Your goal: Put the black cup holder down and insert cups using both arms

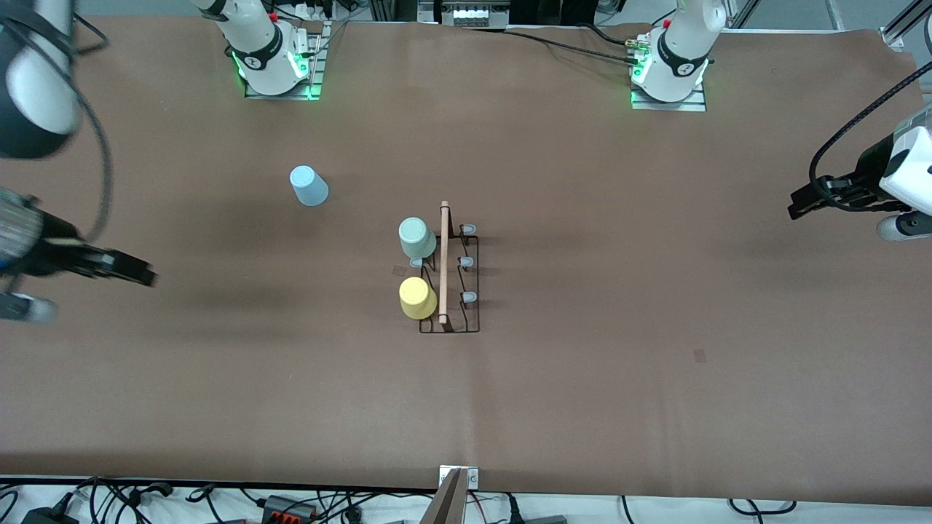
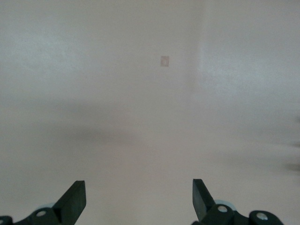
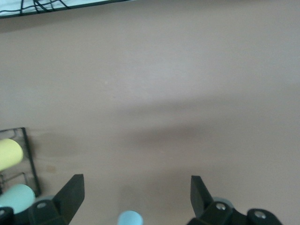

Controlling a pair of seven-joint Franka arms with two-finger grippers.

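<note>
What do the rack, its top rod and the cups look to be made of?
The black cup holder: thin bent lines, likely metal wire with a dark coating. Its rod: pale tan and matte, probably bare wood. The pegs' tips: grey-blue caps, maybe rubber or plastic. The mint cup, yellow cup and light blue cup: smooth, uniform pastels, probably plastic.

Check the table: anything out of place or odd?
One thing: the light blue cup sits upside down, alone on the table, off the rack toward the right arm's end. The green cup and yellow cup are on pegs. Both the left gripper and right gripper are open and empty.
</note>
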